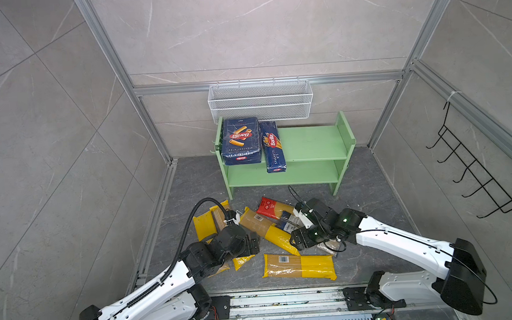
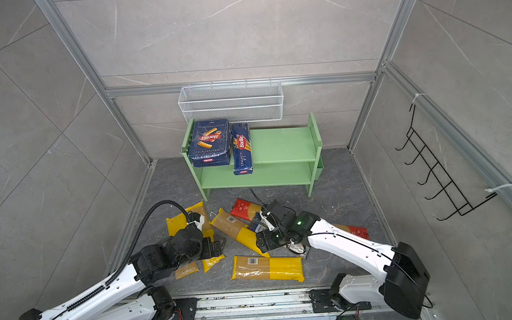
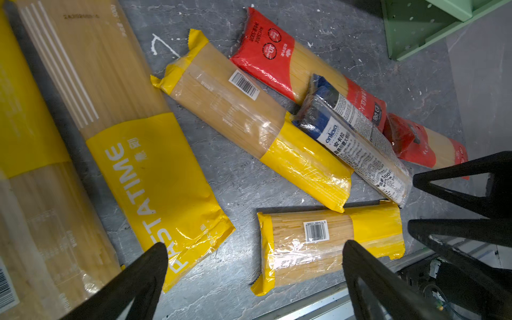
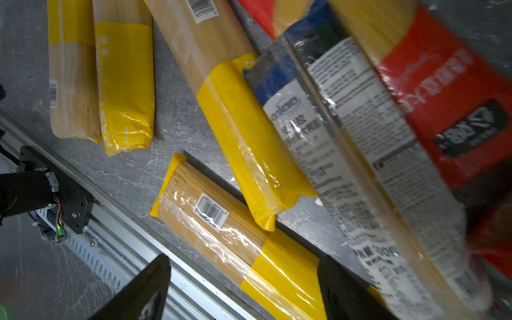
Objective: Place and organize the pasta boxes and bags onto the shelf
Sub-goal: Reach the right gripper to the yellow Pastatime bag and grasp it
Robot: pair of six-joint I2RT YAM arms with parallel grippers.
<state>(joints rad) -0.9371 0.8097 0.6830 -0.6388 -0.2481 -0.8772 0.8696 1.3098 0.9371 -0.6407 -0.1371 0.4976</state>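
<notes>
Both pasta boxes lie on the left of the top tier of the green shelf (image 1: 308,142): the wide rigatoni box (image 1: 241,140) and the narrow spaghetti box (image 1: 273,147), whose end overhangs the front. The bags lie scattered on the floor. My left gripper (image 3: 255,249) hangs open and empty between a PASTATIME yellow bag (image 3: 144,171) and the front yellow bag (image 3: 329,243). My right gripper (image 4: 243,261) is open above that front bag (image 4: 238,235), beside the black-and-white printed bag (image 4: 346,155). A diagonal yellow bag (image 1: 268,230) and two red-ended bags (image 3: 291,63) (image 3: 426,144) lie nearby.
A white wire basket (image 1: 260,101) hangs on the back wall above the shelf. A black hook rack (image 1: 474,168) is mounted on the right wall. An aluminium rail (image 1: 287,299) runs along the front edge. The shelf's lower tier (image 1: 280,174) holds nothing.
</notes>
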